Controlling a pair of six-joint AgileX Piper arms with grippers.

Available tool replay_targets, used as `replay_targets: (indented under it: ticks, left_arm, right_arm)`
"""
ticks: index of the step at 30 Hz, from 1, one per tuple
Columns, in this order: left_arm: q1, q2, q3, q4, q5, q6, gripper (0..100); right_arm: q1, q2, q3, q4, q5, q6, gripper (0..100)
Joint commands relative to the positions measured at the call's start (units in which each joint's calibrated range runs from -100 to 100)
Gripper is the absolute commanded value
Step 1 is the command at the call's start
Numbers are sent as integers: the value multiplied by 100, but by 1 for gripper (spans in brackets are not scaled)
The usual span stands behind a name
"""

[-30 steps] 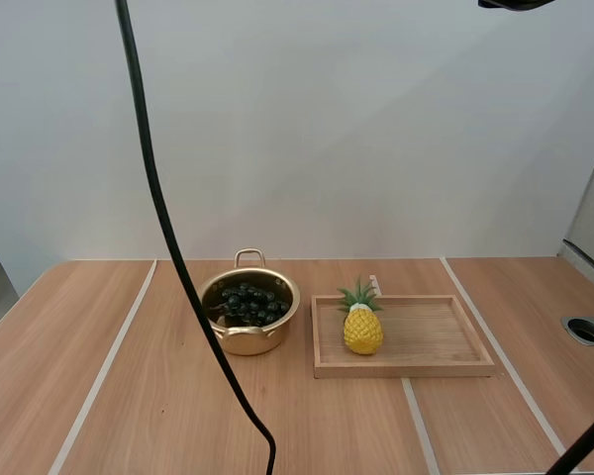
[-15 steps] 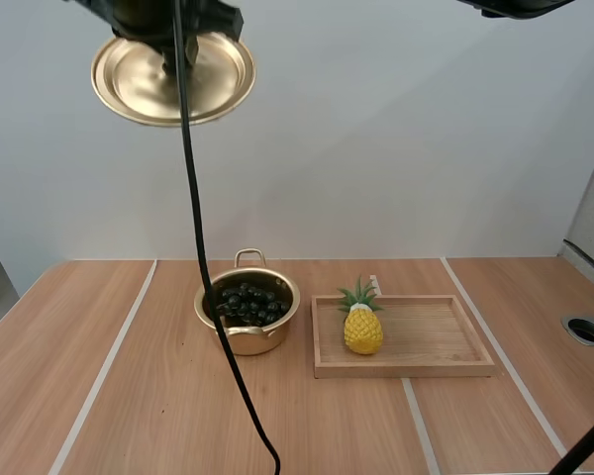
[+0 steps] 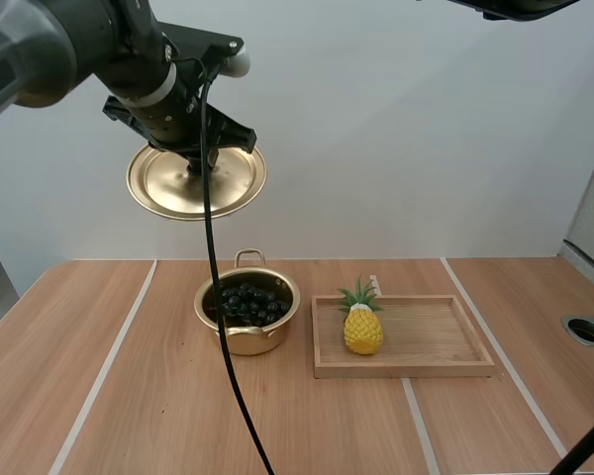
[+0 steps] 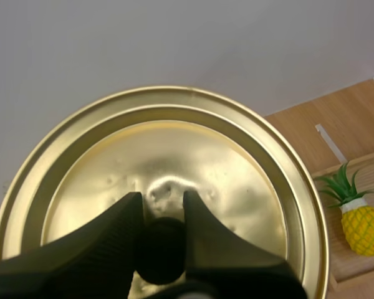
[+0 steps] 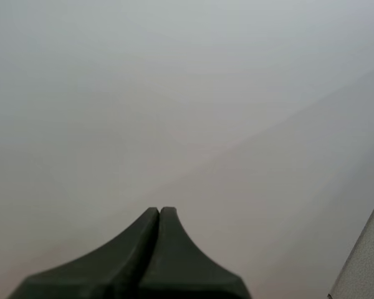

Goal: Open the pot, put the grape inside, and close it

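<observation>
Black arm [image 3: 99,49], white band [image 3: 161,91], ribbed black fingers [image 4: 106,233]

Occlusions and cut-offs.
Left wrist view: the lid [image 4: 199,156] runs off the frame at its near rim, the fingers [image 4: 106,240] of the left gripper [image 4: 162,208] cover part of its knob [image 4: 162,249], and the frame edge cuts the wooden tray [image 4: 352,269].

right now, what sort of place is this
Probably a robot test bench rather than a kitchen: a wooden table marked with pale strips, a toy-like pineapple on a wooden tray, and a small gold pot of grapes whose lid the left gripper holds aloft.
</observation>
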Motion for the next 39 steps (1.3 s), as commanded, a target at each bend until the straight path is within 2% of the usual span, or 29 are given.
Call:
replay_targets:
  ticks: [1,10,19,26,39]
  left_arm:
    - [8,-105,369,-196,-604,31,0]
    - [8,-103,1645,-863,-1817,394,0]
    - [1,-103,2665,-951,-3338,668,0]
    - [-5,44,2771,-1498,-3718,1111,0]
    - [-14,917,2771,-1904,-3735,1681,0]
  right_arm:
    - [-19,-80,-67,-44,8,12,0]
    - [-19,-80,-67,-44,8,12,0]
    - [-19,-80,-67,-32,8,12,0]
    - [-19,-80,-67,-21,8,12,0]
    - [-19,-80,-67,-32,8,12,0]
